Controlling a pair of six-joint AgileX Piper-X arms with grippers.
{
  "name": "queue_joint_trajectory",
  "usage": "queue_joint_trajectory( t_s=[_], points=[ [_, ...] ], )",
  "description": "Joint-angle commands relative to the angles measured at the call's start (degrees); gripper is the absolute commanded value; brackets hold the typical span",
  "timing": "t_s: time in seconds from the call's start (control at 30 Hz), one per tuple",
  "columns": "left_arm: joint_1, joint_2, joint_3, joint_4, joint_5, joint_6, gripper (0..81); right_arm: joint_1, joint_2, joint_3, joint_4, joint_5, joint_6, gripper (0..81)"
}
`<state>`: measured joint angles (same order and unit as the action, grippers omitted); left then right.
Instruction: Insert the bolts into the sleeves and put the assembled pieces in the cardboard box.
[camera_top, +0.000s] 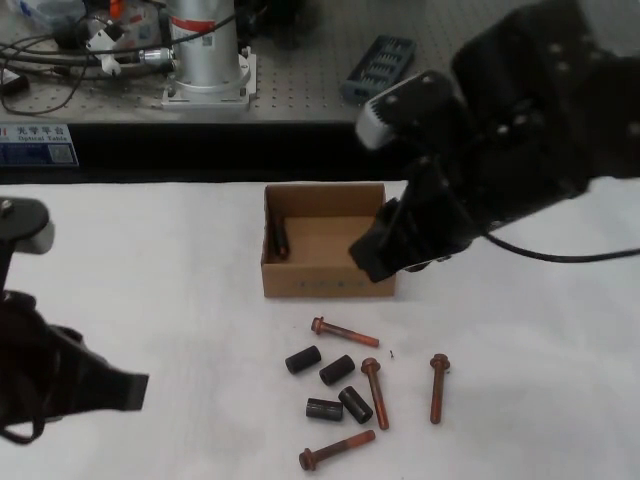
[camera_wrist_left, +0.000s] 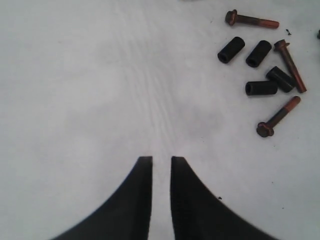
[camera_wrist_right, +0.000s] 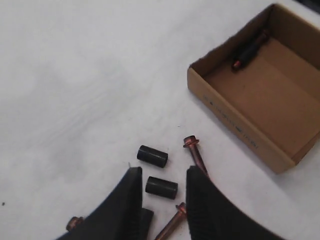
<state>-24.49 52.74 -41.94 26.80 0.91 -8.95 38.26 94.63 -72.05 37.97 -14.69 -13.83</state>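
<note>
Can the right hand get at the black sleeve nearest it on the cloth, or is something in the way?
Probably yes. The right hand is open, and the sleeve lies uncovered in line with the gap between its fingers. A bolt close beside could get nudged.

The gripper (camera_wrist_right: 164, 174) hangs over white cloth (camera_wrist_right: 75, 75) with its fingers parted, one sleeve (camera_wrist_right: 161, 187) lying in the gap between them and a second sleeve (camera_wrist_right: 152, 156) near it. A bolt (camera_wrist_right: 196, 155) lies between these and the box (camera_wrist_right: 235, 135), where an assembled piece (camera_wrist_right: 250, 50) rests along a wall
</note>
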Motion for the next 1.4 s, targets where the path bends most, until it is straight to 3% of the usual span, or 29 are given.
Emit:
queue_joint_trajectory(
  t_s=[0.0, 0.27, 0.6, 1.13, 1.23, 1.37],
  points=[
    [0.2, -3.5, 2.2, 0.1, -0.9, -0.5, 10.3, -0.2, 0.7, -1.5, 0.9, 0.0, -1.9, 23.0],
    [0.2, -5.1, 5.2, 0.5, -0.4, -0.5, 10.3, -0.2, 11.9, -11.1, 6.4, 5.2, -7.3, 23.0],
    [0.2, -5.1, 7.4, 1.6, -0.3, -0.5, 10.3, 0.5, 24.3, -18.5, 10.9, 6.7, -9.4, 23.0],
    [0.2, -5.1, 7.4, 1.8, -0.3, 0.2, 10.3, 3.4, 28.9, -19.7, 9.3, 7.4, -10.5, 23.0],
    [0.2, -5.1, 7.4, 1.8, -0.3, 0.4, 10.3, 3.8, 29.2, -19.7, 9.8, 7.7, -10.5, 18.1],
    [0.2, -5.1, 7.4, 1.8, -0.3, 0.6, 10.3, 3.8, 29.2, -19.7, 11.4, 8.0, -10.2, 4.7]
  ],
)
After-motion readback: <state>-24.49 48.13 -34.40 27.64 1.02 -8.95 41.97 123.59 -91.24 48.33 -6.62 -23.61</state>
